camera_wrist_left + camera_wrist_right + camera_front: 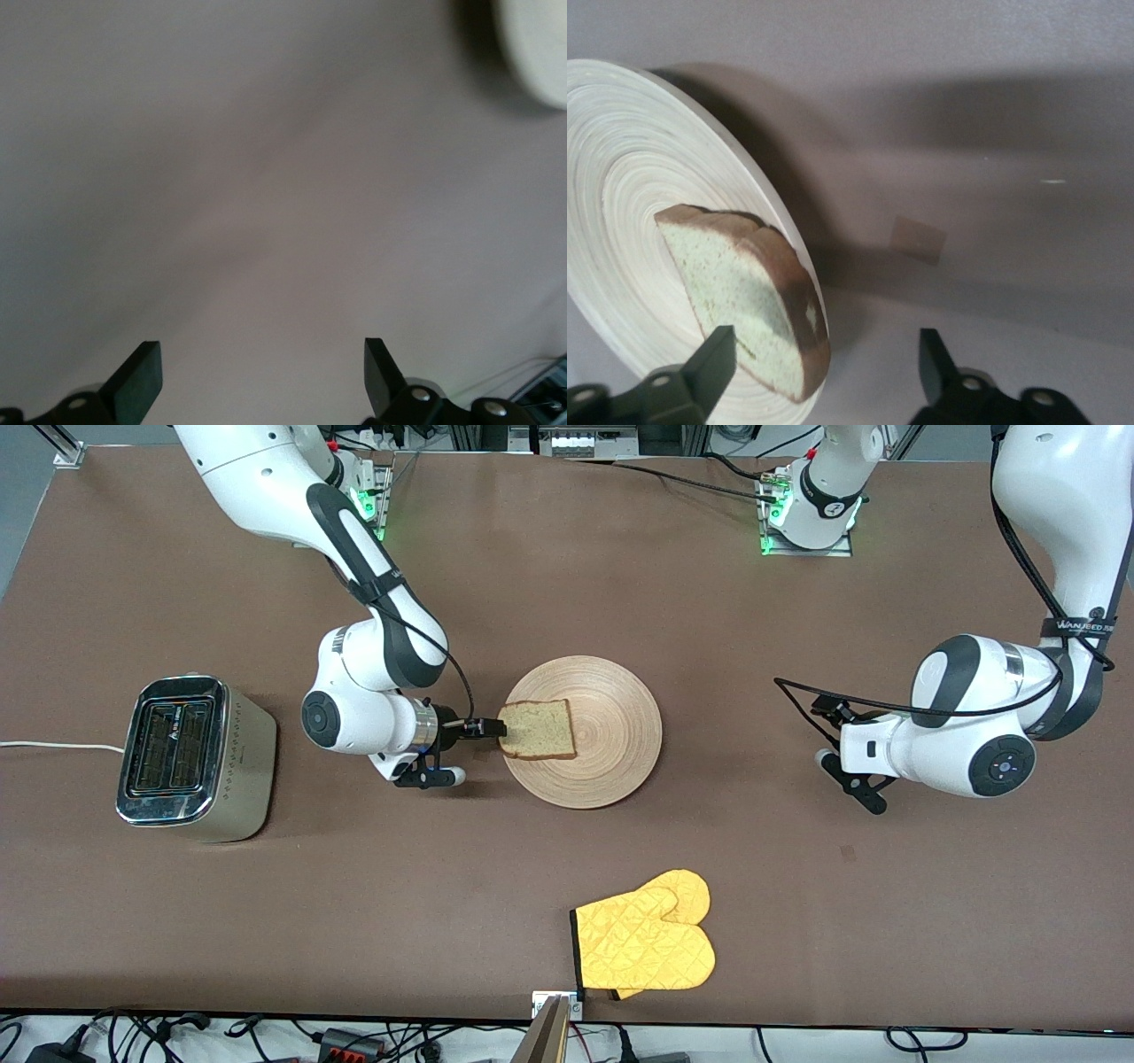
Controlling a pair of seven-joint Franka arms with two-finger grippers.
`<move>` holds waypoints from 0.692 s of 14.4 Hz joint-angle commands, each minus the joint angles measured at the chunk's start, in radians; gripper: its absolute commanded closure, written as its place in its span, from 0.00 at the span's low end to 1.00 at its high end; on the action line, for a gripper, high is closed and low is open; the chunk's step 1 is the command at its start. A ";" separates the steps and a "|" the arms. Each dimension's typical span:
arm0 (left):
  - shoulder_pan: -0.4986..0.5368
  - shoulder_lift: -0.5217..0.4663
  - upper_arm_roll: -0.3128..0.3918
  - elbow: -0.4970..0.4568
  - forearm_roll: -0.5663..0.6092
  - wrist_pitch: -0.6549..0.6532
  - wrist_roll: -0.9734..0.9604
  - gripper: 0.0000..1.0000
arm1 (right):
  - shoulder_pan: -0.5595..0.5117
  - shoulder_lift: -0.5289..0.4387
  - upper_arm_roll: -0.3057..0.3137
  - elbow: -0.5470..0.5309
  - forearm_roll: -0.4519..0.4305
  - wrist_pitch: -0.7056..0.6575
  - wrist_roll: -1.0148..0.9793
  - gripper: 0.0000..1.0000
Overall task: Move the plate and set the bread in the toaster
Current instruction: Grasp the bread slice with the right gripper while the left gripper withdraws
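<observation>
While the left tool (257,376) waits spread over bare tabletop (753,868), the right tool (819,367) stands spread around the bread's (537,729) crust at the plate's (620,726) rim.

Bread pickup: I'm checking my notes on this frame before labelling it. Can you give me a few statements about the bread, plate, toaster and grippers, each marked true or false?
1. The bread lies on the plate. True.
2. The bread is already in a slot of the toaster. False: it is on the plate, and the toaster stands apart, toward the right arm's end of the table.
3. The right gripper is at the edge of the bread, fingers open around it. True.
4. The left gripper holds the plate. False: it is open and empty, off the plate.
5. The yellow oven mitt lies on the plate. False: it lies on the table, nearer the front camera.
</observation>
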 commanded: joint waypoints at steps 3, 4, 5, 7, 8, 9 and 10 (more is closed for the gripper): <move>-0.061 -0.018 -0.010 0.118 0.115 -0.162 -0.269 0.00 | 0.022 0.029 -0.007 0.027 0.021 0.025 -0.007 0.39; -0.075 -0.021 -0.012 0.159 0.113 -0.214 -0.334 0.00 | 0.025 0.030 -0.007 0.033 0.021 0.025 -0.009 0.40; -0.087 -0.035 -0.012 0.213 0.108 -0.276 -0.380 0.00 | 0.034 0.030 -0.007 0.036 0.022 0.025 -0.009 0.44; -0.101 -0.043 -0.012 0.344 0.104 -0.392 -0.388 0.00 | 0.034 0.038 -0.007 0.037 0.022 0.025 -0.008 0.46; -0.103 -0.054 -0.012 0.398 0.102 -0.435 -0.390 0.00 | 0.034 0.040 -0.007 0.037 0.024 0.025 -0.008 0.46; -0.103 -0.064 -0.012 0.438 0.104 -0.464 -0.390 0.00 | 0.039 0.040 -0.007 0.039 0.024 0.025 -0.006 0.46; -0.104 -0.077 -0.009 0.469 0.098 -0.476 -0.397 0.00 | 0.041 0.040 -0.007 0.042 0.024 0.025 -0.005 0.46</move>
